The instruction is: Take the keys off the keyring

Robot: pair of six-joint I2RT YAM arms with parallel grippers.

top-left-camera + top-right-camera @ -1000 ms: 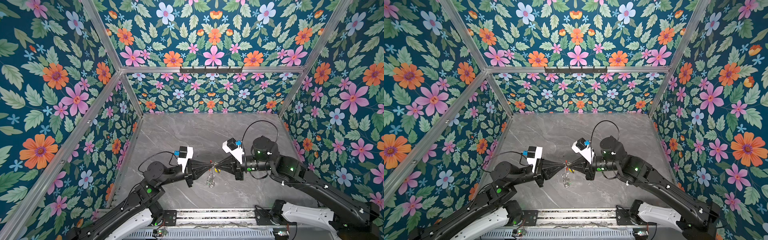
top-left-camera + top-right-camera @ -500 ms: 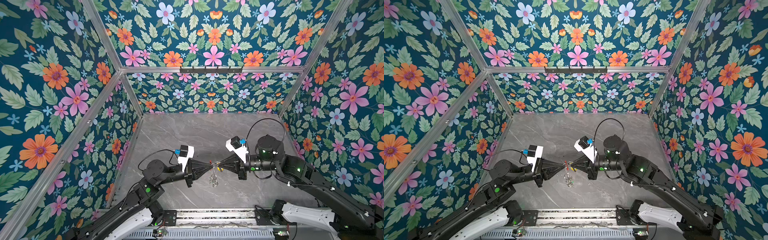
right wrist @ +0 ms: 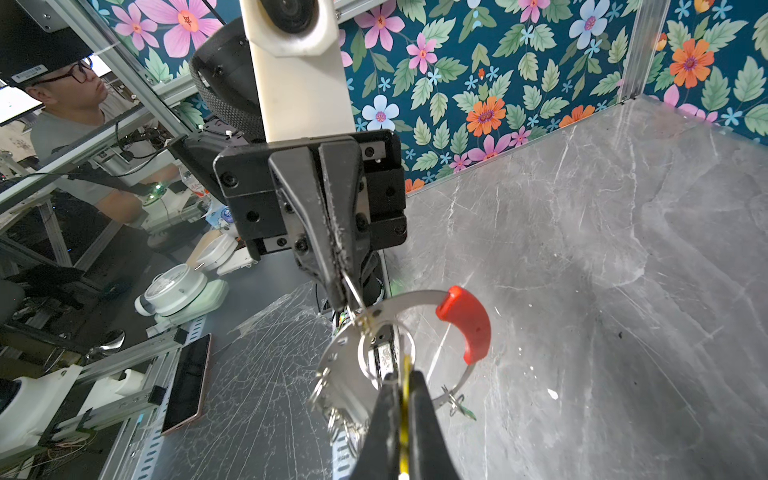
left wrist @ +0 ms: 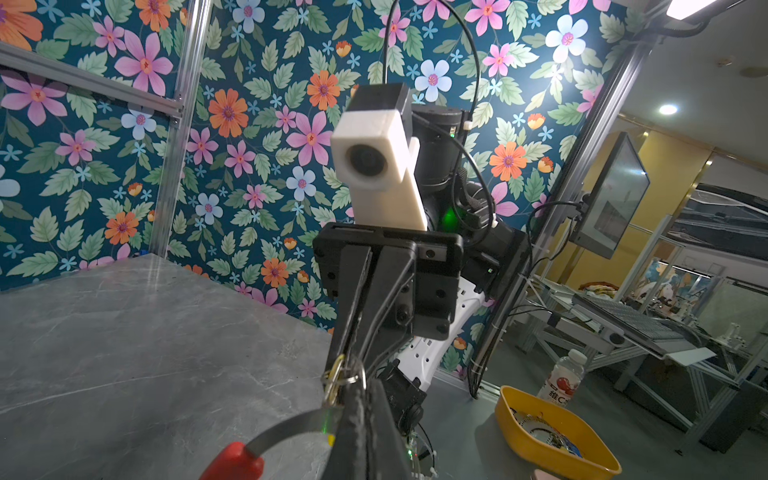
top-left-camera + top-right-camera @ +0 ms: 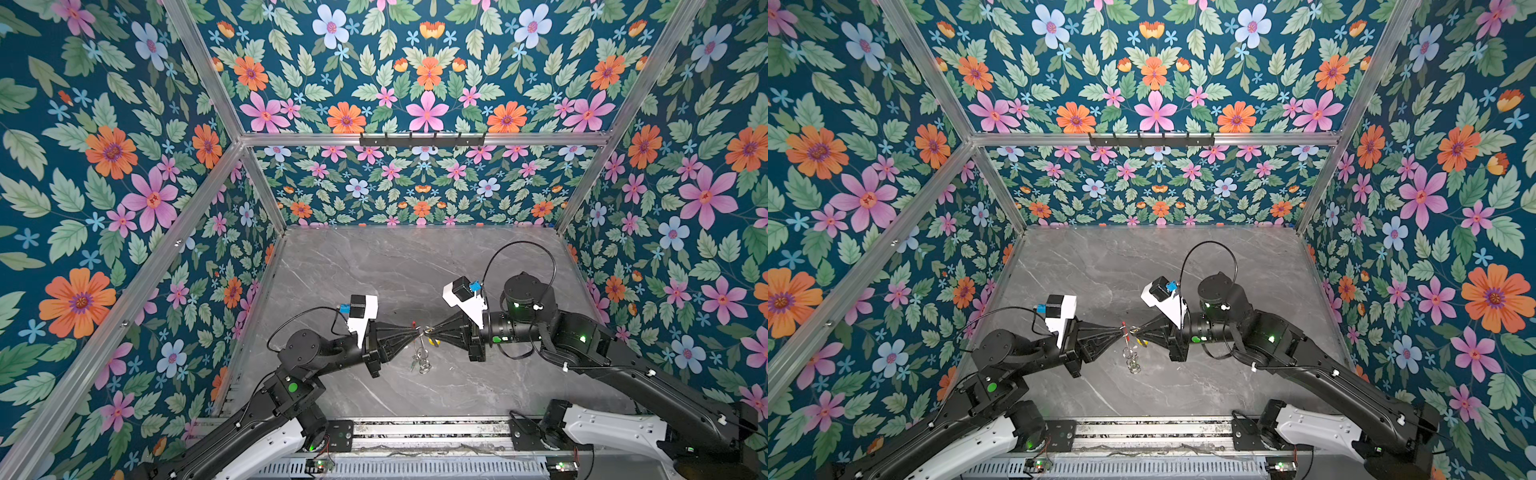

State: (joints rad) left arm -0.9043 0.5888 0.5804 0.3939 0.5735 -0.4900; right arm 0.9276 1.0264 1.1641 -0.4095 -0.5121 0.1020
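The keyring (image 3: 409,296), a thin grey band with one red segment (image 3: 465,322), hangs in the air, its rim pinched tight in my left claw (image 3: 347,291). The short brass key (image 3: 404,395) sits edge-on, clamped between the fingers of my right claw (image 4: 345,366), just beside the rim. The dark key (image 3: 459,405) with the green tag dangles from the rim past the red segment.

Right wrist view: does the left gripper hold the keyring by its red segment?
No, the red segment of the keyring sits free, apart from the left gripper, which pinches a thin silver loop.
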